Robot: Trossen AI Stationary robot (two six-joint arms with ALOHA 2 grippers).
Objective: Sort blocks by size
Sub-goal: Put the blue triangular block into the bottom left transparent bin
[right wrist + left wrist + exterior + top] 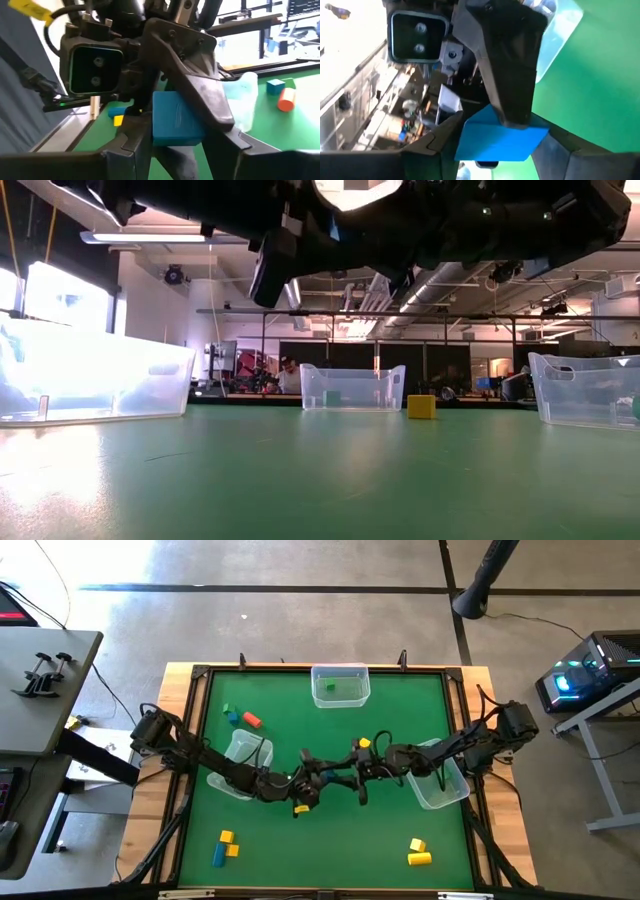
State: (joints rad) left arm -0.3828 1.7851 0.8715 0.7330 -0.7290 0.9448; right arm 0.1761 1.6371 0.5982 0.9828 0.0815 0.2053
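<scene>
A blue block (326,778) hangs above the middle of the green table, held by my right gripper alone. My left gripper (316,781) reaches in from the table's left and my right gripper (338,776) from the right, and only the right is shut on the block. The left wrist view shows the block (497,140) between that arm's own fingers. The right wrist view shows the block (175,122) in the same way. Other blocks lie loose on the table: a yellow one (364,743) behind the grippers and another yellow one (301,808) in front of them. My left gripper has two opposite sides of the blue block (470,135) between its two open fingers, coming level from the table's left. The block is lifted clear of the table. My right arm's finger (512,75) lies over another face of it. My right gripper pinches the blue block by another pair of sides (160,135), level from the table's right, so its fingers stand crosswise to the left ones. My left arm's finger (197,85) covers one face. The block hangs clear of the table.
Three clear bins stand on the table: one at the far edge (340,672) with a green block in it, one left (232,748) and one right (447,792). Green, blue and red-orange blocks (241,717) lie far left, yellow and blue ones (225,845) near left, and yellow ones (418,852) near right.
</scene>
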